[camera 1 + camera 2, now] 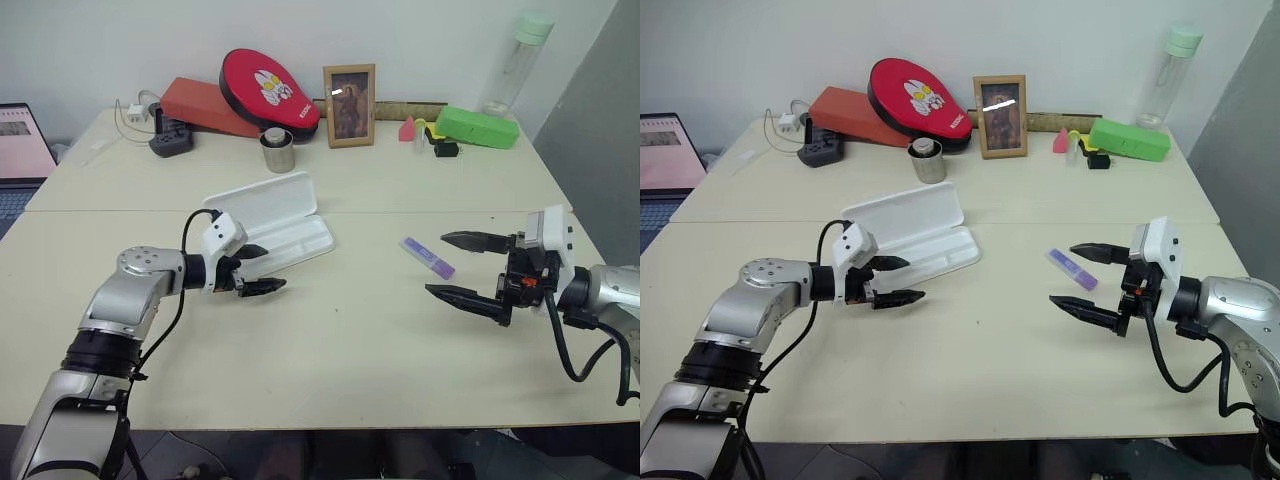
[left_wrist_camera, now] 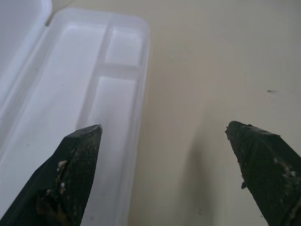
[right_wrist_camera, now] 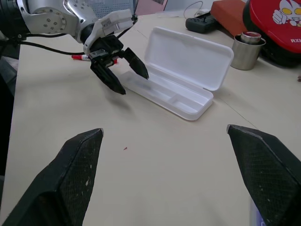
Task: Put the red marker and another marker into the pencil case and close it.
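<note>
The white pencil case [image 1: 262,200] lies open on the table, lid folded back and grooved tray [image 2: 117,94] empty. My left gripper [image 1: 272,268] hovers open at the tray's near edge, nothing between its fingers. The purple marker [image 1: 428,257] lies flat right of centre. My right gripper [image 1: 436,264] is open just in front of it, one finger on either side of the marker's line, holding nothing. In the right wrist view a bit of the red marker [image 3: 79,57] pokes out from behind my left arm; in the eye views that arm hides it.
A metal cup [image 1: 278,150] stands just behind the case. Along the back edge are a red pad [image 1: 268,88], a picture frame [image 1: 349,105], a green box [image 1: 476,127], a bottle [image 1: 517,60] and a power strip [image 1: 170,140]. A laptop [image 1: 22,145] sits far left.
</note>
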